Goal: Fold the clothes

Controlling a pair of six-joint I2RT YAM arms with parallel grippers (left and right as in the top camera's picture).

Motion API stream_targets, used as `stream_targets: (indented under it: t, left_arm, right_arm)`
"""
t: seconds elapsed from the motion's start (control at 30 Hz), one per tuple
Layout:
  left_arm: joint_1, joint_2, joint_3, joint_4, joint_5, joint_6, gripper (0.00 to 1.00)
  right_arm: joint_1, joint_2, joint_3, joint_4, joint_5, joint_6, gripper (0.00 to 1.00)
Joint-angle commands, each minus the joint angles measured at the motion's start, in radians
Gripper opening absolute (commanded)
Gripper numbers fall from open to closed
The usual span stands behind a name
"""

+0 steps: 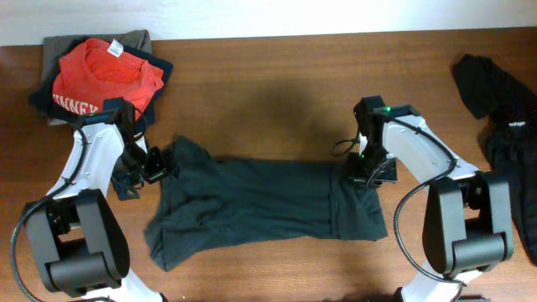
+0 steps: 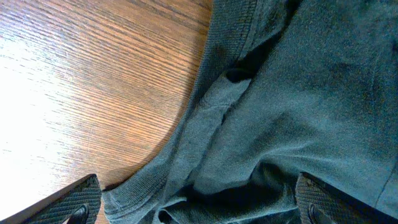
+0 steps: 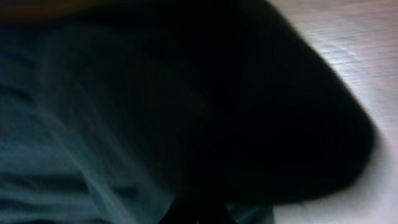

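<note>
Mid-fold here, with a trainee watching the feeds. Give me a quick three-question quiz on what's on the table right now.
1. True or false: the left gripper stands open at the left end of the dark T-shirt.
2. Which gripper is shut on the T-shirt? A) left B) right C) both
3. Fill in: the red shirt tops a pile at the far ___ corner of the table.
Key: 1 true; 2 B, the right gripper; 3 left.
</note>
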Motion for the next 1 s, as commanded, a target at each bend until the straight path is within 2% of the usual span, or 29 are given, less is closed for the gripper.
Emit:
stream_targets:
  t: [0.0,0.07,0.27,0.33,0.73,0.97]
  left_arm:
    - [-0.002,-0.021,-0.009,-0.002,0.006,0.011,0.99]
    - [-0.002,-0.021,-0.009,-0.002,0.006,0.012,0.99]
    - [-0.002,-0.021,-0.009,-0.002,0.006,0.011,0.99]
    - [-0.002,-0.021,-0.009,-0.002,0.006,0.012,0.99]
    - [-0.002,-0.021,-0.009,-0.001,0.006,0.011,0.99]
    - [-0.002,-0.021,-0.009,-0.001,0.006,0.011,0.99]
  right_arm:
    - [0.020,-0.001,-0.075,0.091,-0.088,-0.006,0.04]
    - [0.019,0.019,-0.132,0.209,-0.125,-0.007,0.04]
    - [0.019,0.020,-0.134,0.316,-0.249,-0.008,0.04]
    - [0.018,0.020,-0.119,0.306,-0.246,-0.008,0.04]
    - [0.018,-0.111,0.109,-0.114,-0.164,-0.049,0.04]
    - [0.019,-0.155,0.098,-0.271,-0.104,-0.063,0.04]
